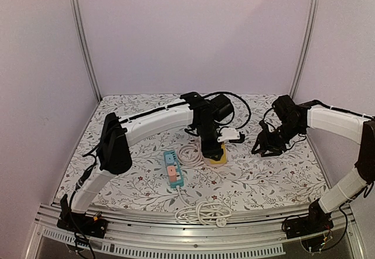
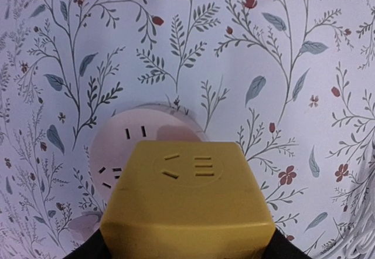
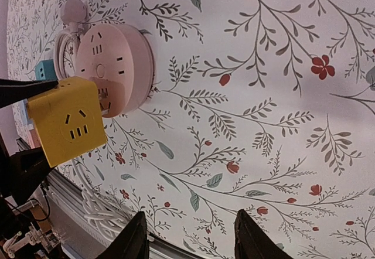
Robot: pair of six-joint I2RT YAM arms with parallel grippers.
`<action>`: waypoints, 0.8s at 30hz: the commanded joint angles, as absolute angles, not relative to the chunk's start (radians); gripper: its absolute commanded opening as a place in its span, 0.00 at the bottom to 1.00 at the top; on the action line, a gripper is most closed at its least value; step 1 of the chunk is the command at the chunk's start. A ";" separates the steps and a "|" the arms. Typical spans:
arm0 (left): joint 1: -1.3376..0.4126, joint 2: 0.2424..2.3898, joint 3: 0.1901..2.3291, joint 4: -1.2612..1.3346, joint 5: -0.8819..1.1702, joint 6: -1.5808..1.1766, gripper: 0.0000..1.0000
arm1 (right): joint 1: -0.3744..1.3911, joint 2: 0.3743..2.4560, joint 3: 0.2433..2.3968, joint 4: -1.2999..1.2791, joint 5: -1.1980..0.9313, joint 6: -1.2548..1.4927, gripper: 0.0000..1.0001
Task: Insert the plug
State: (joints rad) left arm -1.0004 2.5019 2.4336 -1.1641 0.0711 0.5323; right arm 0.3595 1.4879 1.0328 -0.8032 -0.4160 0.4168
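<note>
- The left gripper (image 1: pixel 212 145) is at mid-table with its fingers clamped on the yellow cube adapter (image 2: pixel 187 212). Dark finger parts show on either side of the cube in the left wrist view.
- The cube is upright. One slotted socket face faces right, toward the right arm. Its pins show below it, pointing down toward the pink socket.
- The cube is over the near edge of the pink round socket (image 3: pixel 114 65), covering part of it in both wrist views. Whether the two touch cannot be told.
- The pink socket lies flat on the floral table cover (image 1: pixel 263 177) with its slots facing up, and a white cord is looped at its far-left side.
- The blue power strip (image 1: pixel 173 168) lies just left of the cube and a little nearer, running near to far.
- A bundled white cable (image 1: pixel 202 213) lies at the near edge of the table, in front of the strip.
- The right gripper (image 3: pixel 196 235) is to the right of the cube, well apart from it. Its two fingers are moderately parted, with only bare cloth between them, and it holds nothing.
- From above, the right arm bends in from the right side, its wrist angled down toward the table.
</note>
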 commanded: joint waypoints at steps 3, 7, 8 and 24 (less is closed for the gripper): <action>-0.991 2.516 2.438 -1.195 0.094 0.502 0.00 | 0.361 1.504 1.012 -0.787 -0.405 0.405 0.48; -0.989 2.494 2.387 -1.250 0.066 0.496 0.00 | 0.362 1.511 1.008 -0.778 -0.404 0.403 0.48; -0.988 2.482 2.369 -1.258 0.051 0.487 0.00 | 0.362 1.513 1.009 -0.777 -0.404 0.401 0.48; -0.969 2.391 2.263 -1.354 0.004 0.447 0.00 | 0.362 1.522 1.004 -0.759 -0.408 0.403 0.48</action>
